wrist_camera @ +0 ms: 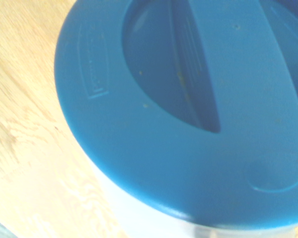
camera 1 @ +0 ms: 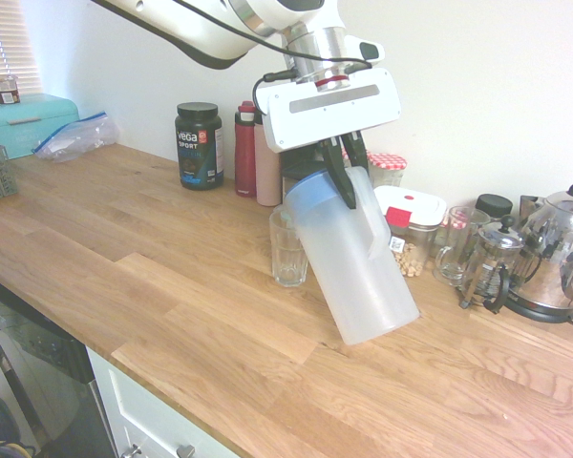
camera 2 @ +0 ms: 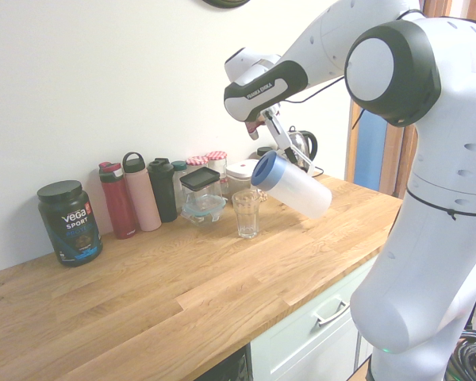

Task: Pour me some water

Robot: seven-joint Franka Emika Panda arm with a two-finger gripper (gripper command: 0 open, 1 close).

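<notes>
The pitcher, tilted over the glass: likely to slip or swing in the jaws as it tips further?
The pitcher is held only at its handle by the gripper, so it may pivot. Its smooth plastic looks slippery. It is tall, so any water shifting toward the blue lid could tug it downward.

A wooden countertop [camera 1: 172,286] is carrying a drinking glass [camera 1: 288,250], a Vega tub [camera 1: 199,145], bottles [camera 1: 246,150], jars [camera 1: 411,224], a French press [camera 1: 489,267] and a steel kettle [camera 1: 554,253]

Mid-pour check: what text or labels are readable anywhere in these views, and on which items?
"vega SPORT": black tub.
"FRANKA EMIKA": the robot's gripper, too small to be sure of.
Embossed mark on pitcher's blue lid: unreadable.
Tag on white-lidded container: too small.
</notes>
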